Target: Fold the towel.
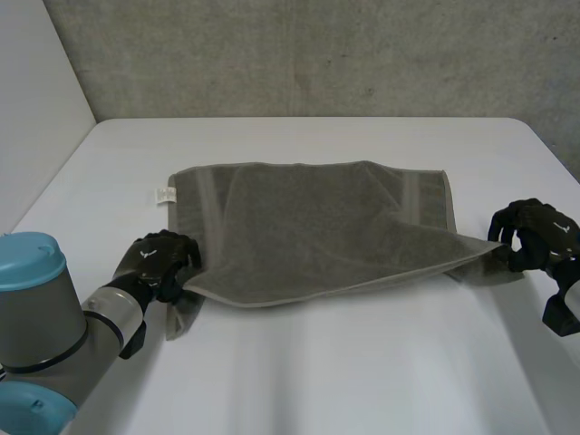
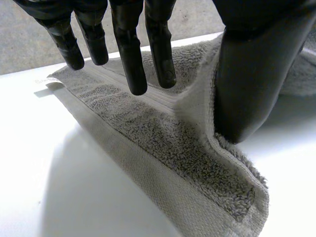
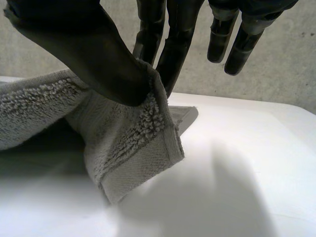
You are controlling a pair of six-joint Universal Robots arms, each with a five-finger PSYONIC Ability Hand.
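Observation:
A grey towel [image 1: 317, 227] lies on the white table [image 1: 362, 362], its near edge drawn up and over so the cloth is partly doubled. My left hand [image 1: 159, 258] rests at the towel's near left corner. In the left wrist view its fingers [image 2: 131, 54] stay straight above the towel [image 2: 163, 148], while the thumb [image 2: 252, 74] presses against a raised ridge of the cloth. My right hand [image 1: 535, 236] holds the near right corner, lifted slightly off the table. There the thumb [image 3: 98, 64] pinches the towel [image 3: 128, 148] against the fingers.
A small white label [image 1: 164, 194] sticks out at the towel's far left corner. A grey wall [image 1: 317, 54] stands behind the table. Bare tabletop lies in front of the towel and on both sides.

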